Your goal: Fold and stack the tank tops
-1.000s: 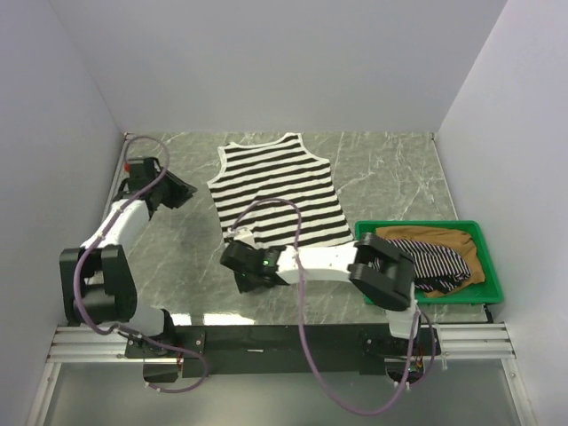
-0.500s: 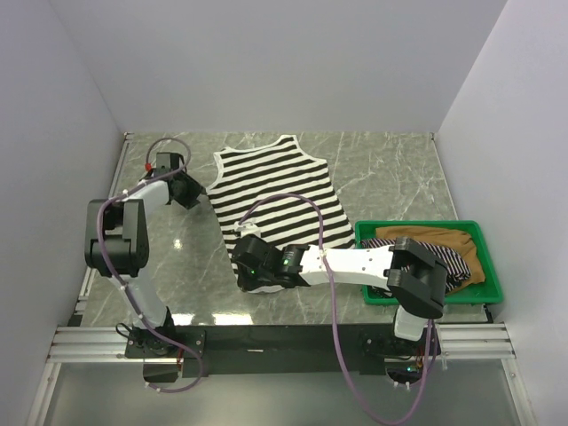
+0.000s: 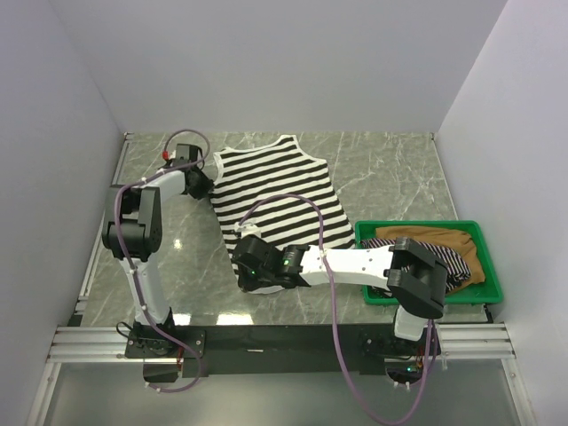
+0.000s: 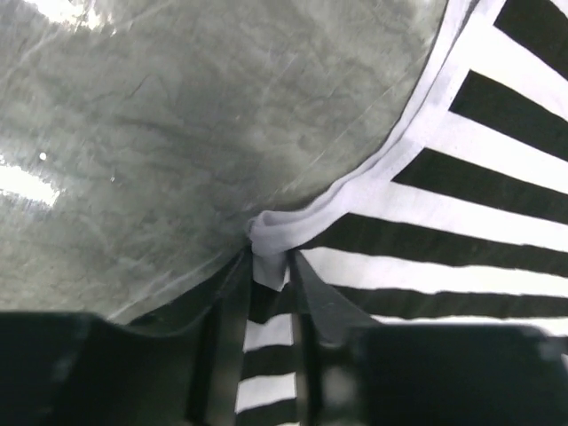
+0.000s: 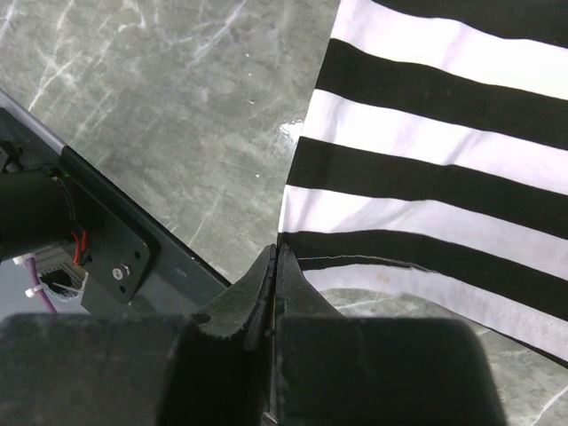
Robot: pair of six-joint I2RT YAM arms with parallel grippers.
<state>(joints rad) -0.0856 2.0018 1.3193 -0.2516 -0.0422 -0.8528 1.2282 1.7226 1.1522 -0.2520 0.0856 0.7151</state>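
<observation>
The striped top (image 3: 280, 191) lies spread flat in the middle of the counter (image 3: 390, 169), neck end away from the arms and hem toward them. Both grippers are at its left side, each at the very edge of the cloth.

The left gripper (image 3: 206, 186) sits at the far left edge of the top, by the white-trimmed armhole. In the left wrist view its fingers (image 4: 232, 293) stand partly apart with a bunched fold of the white trim (image 4: 271, 244) pinched between them. The striped cloth runs off to the right, with bare counter to the left.

The right gripper (image 3: 243, 247) is at the near left corner of the hem. In the right wrist view its fingers (image 5: 262, 280) are pressed fully together, and the hem corner (image 5: 288, 241) meets their tips, so the gripper looks clamped on that corner. The hem next to it rises slightly off the counter. The rest of the top stretches away to the upper right of that view.

Right beside the striped top, at the right near side of the counter, stands a green tray (image 3: 426, 300). In it lie the tan top (image 3: 448, 238) and, crumpled partly over it, the pinstripe top (image 3: 448, 262). The right arm's elbow hangs over the tray's left part.
</observation>
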